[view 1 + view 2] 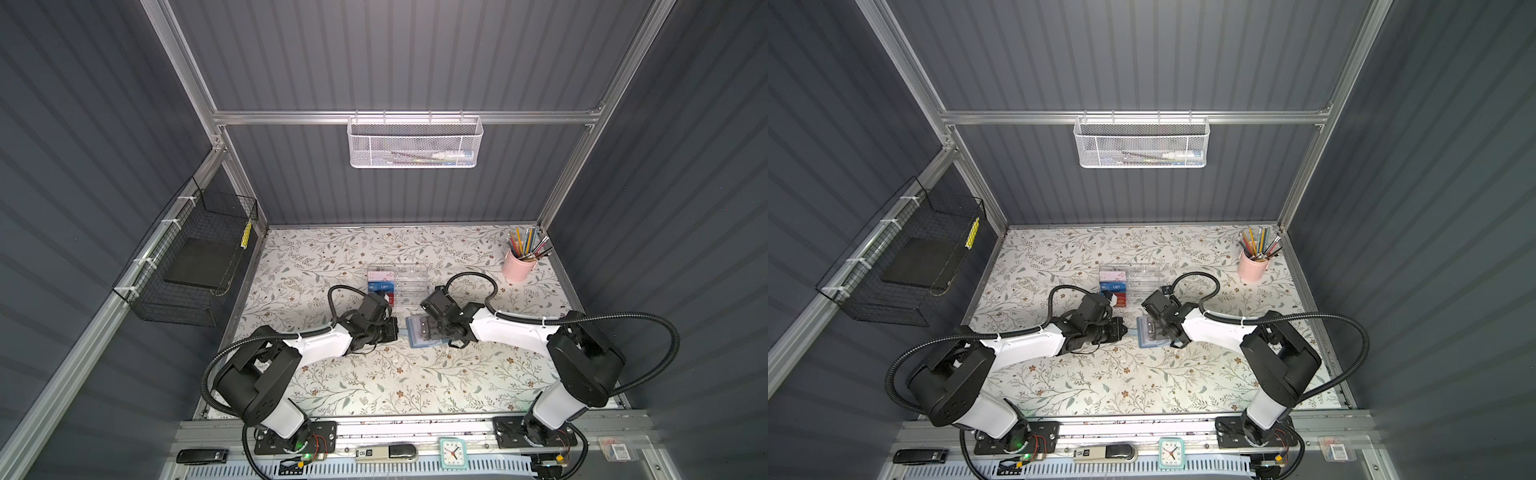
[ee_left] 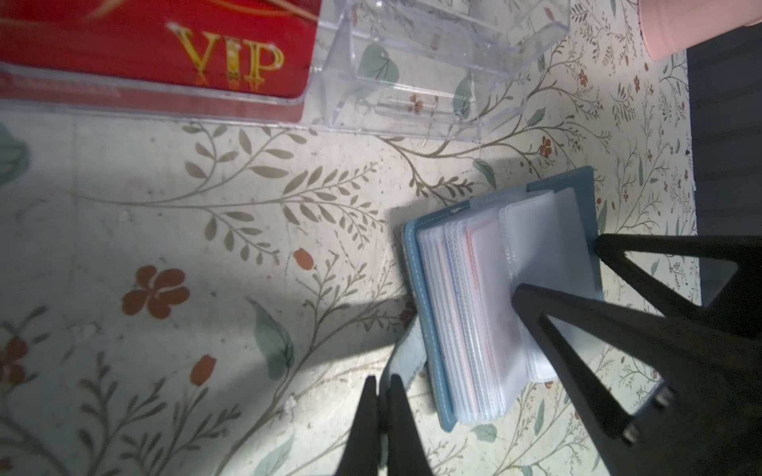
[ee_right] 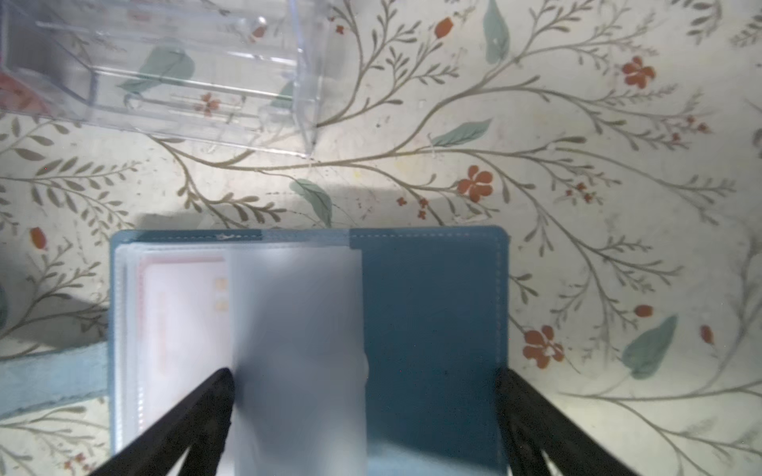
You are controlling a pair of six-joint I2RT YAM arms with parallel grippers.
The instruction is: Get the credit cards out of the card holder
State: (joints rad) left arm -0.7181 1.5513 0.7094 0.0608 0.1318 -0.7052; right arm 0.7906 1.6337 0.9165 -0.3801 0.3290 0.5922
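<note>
Slate-blue soft fold-over card holder (image 1: 412, 333) (image 3: 433, 309) lies open flat on the floral-print table (image 1: 374, 374), centre, betw. the two arms & just in front of the clear acrylic compartment box (image 1: 411, 286). Its clear sleeves are stacked on one half. One frosted sleeve (image 3: 297, 329) is lifted off the stack, blurred. The card under the top flat sleeve looks pinkish-white (image 3: 181, 309). Thin red & blue edges show deeper in the stack in the left wrist view; can't tell which cards.

R claw (image 3: 365, 373) is spread wide over the holder: one finger right at the lifted sleeve, the other at the outer edge of the bare cover, gripping nothing.

L claw (image 2: 383, 381) is pressed together, pinching the holder's pale-blue strap (image 2: 406, 354) low by the table, beside the holder.

One bright blue plastic credit card w/ white print (image 1: 380, 286) lies in the box, betw. a pink-white card (image 1: 380, 275) & a red VIP card (image 2: 165, 49).
</note>
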